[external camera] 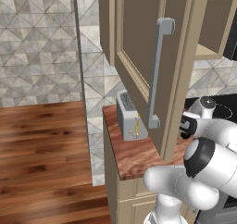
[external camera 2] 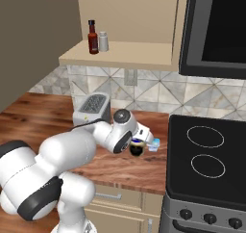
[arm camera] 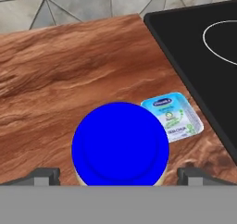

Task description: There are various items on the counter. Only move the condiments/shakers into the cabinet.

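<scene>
The dark red sauce bottle (external camera 2: 92, 37) and the pale grey shaker (external camera 2: 103, 41) stand side by side on the lower shelf of the open wall cabinet (external camera 2: 120, 55). Its door (external camera: 139, 42) hangs open with the long grey handle (external camera: 156, 72) facing out. Low over the counter (external camera 2: 48, 112), my gripper (external camera 2: 140, 143) hangs open just above the dark jar (external camera 2: 137, 150). In the hand view the jar's blue lid (arm camera: 120, 144) sits between my two fingertips (arm camera: 46, 176), with a gap on each side. Nothing is held.
A small pale blue foil-topped tub (arm camera: 172, 114) lies on the wood right beside the jar, close to the black stove top (external camera 2: 206, 155). A silver toaster (external camera 2: 92, 108) stands at the back against the tiled wall. The open door swings out over the counter's left end.
</scene>
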### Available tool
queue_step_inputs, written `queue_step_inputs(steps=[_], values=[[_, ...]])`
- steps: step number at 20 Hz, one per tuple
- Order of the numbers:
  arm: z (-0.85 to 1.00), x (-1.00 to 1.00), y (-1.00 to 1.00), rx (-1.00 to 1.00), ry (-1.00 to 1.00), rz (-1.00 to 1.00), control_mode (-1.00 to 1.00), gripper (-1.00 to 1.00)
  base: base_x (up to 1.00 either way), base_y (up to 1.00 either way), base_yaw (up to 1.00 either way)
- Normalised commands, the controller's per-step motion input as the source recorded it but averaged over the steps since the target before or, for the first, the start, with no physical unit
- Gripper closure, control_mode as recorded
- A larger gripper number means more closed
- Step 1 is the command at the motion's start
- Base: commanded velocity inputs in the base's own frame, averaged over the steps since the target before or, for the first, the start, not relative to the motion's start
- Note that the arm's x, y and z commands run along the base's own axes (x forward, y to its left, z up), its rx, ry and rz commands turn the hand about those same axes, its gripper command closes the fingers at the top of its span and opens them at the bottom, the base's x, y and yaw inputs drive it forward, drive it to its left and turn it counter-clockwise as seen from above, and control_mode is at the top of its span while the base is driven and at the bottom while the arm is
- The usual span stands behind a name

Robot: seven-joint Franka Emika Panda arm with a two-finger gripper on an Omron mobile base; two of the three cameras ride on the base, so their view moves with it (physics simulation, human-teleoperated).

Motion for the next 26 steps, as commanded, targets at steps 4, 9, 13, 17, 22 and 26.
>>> queue_step_inputs(steps=[4, 9, 13, 17, 22, 26], values=[[-0.08, 0.0, 0.0, 0.0, -0.03, 0.0, -1.0, -1.0, 0.0, 0.0, 0.0], [-0.03, 0.02, 0.0, 0.0, -0.02, 0.0, -1.0, -1.0, 0.0, 0.0, 0.0], [-0.03, 0.05, 0.0, 0.0, -0.01, 0.0, -1.0, -1.0, 0.0, 0.0, 0.0], [-0.04, 0.03, 0.0, 0.0, -0.02, 0.0, -1.0, -1.0, 0.0, 0.0, 0.0], [-0.04, 0.03, 0.0, 0.0, -0.02, 0.0, -1.0, -1.0, 0.0, 0.0, 0.0], [-0.03, 0.0, 0.0, 0.0, -0.03, 0.0, -1.0, 1.0, 0.0, 0.0, 0.0]])
